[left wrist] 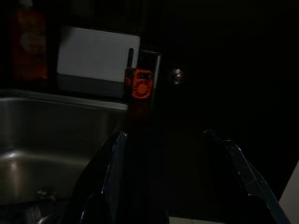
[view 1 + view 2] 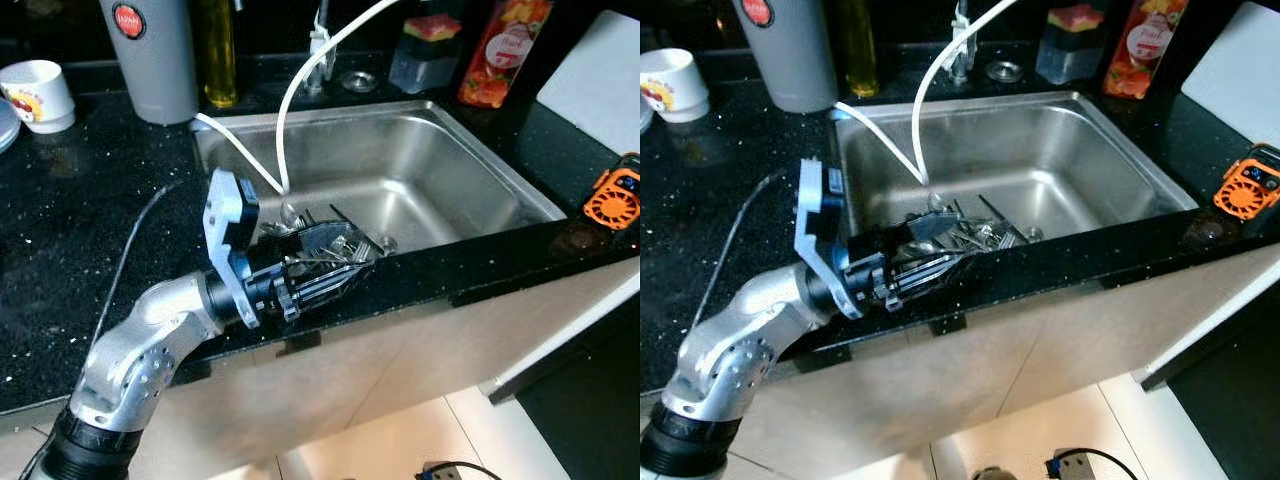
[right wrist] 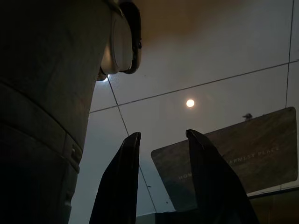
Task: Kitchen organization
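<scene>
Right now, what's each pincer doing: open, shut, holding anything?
Left pincer: open, fingers spread at the sink's front edge over the cutlery, gripping nothing.
Right pincer: open, empty, hanging idle.

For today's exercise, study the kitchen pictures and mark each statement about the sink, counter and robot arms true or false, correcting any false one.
1. The left gripper reaches into the sink by the cutlery. True.
2. The white mug sits inside the sink. False: it stands on the counter.
3. The orange device lies on the counter right of the sink. True.
4. The right gripper holds a fork. False: its fingers are apart, holding nothing.
</scene>
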Motion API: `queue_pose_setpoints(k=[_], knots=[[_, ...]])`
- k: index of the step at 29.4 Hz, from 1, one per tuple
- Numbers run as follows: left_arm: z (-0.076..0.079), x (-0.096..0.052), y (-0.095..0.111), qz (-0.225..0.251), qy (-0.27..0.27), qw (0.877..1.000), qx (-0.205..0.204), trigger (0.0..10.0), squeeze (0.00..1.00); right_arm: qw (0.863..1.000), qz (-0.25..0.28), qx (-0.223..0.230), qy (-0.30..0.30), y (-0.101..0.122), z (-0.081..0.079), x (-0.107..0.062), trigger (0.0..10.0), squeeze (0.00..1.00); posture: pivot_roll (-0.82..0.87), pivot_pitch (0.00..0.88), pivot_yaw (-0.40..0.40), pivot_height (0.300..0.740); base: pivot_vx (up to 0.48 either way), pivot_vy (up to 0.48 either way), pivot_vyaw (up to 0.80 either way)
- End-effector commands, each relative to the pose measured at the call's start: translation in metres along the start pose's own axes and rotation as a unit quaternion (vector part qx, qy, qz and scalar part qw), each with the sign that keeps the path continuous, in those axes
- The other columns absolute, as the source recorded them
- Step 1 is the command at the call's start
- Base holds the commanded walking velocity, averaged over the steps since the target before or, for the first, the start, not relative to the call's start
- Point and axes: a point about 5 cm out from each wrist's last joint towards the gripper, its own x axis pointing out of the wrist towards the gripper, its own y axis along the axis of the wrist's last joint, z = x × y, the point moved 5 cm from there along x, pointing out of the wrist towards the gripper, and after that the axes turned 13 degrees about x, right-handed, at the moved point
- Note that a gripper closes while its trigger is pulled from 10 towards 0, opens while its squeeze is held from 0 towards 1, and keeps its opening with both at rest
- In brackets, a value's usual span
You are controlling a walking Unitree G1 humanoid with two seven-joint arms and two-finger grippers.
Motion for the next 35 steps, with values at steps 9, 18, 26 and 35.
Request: queue_pose_setpoints(k=[9,18,26,35], knots=[[0.028,-0.025,-0.019,-0.011,0.023,0.996,-0.085,10.0,0.0,1.0,0.004,-0.018,-0.01,0.005,0.002,0.0,10.0,0.0,0.13,0.08,-0.066,0.74,0.0,0.0,0.0],[0.056,-0.032,-0.009,0.009,-0.04,0.992,-0.119,10.0,0.0,1.0,0.007,-0.026,-0.006,0.007,0.0,0.0,10.0,0.0,0.13,0.083,-0.073,0.74,0.0,0.0,0.0],[0.042,-0.031,0.001,0.01,0.005,0.994,-0.111,10.0,0.0,1.0,0.004,-0.028,-0.006,0.006,0.001,0.0,10.0,0.0,0.14,0.093,-0.074,0.74,-0.077,0.0,0.0],[0.04,-0.035,0.003,0.015,0.006,0.993,-0.117,10.0,0.0,1.0,0.005,-0.024,-0.004,0.007,-0.001,0.0,10.0,0.0,0.13,0.097,-0.066,0.74,-0.391,0.0,0.0]])
